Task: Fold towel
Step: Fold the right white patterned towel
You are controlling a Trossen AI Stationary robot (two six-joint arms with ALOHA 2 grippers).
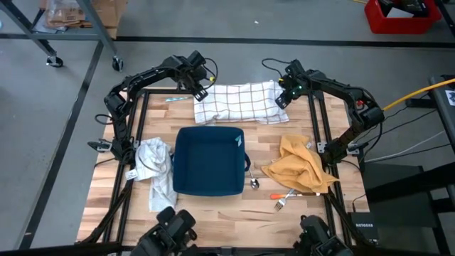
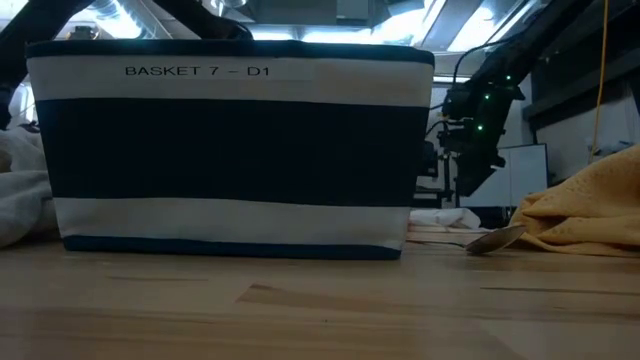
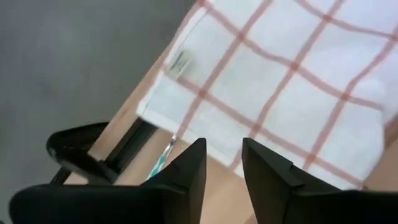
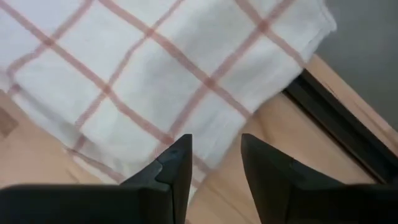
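The white towel with red checks point(image 1: 240, 102) lies folded and flat along the table's far edge. It also fills the left wrist view point(image 3: 280, 81) and the right wrist view point(image 4: 155, 62). My left gripper point(image 1: 199, 89) hovers open over the towel's left end, its fingertips point(image 3: 224, 155) above the towel's near-left border. My right gripper point(image 1: 284, 96) hovers open over the towel's right end, fingertips point(image 4: 214, 155) above the border there. Neither touches the cloth. In the low view the basket hides most of the towel; only a sliver point(image 2: 440, 218) shows.
A navy basket point(image 1: 208, 162) stands mid-table and blocks the low view point(image 2: 230, 150). A pale grey cloth point(image 1: 155, 167) lies to its left and a yellow cloth point(image 1: 302, 167) to its right. A spoon point(image 1: 254, 183) and a fork point(image 1: 284, 199) lie near the front. A teal pen point(image 3: 160, 163) lies beside the towel's left end.
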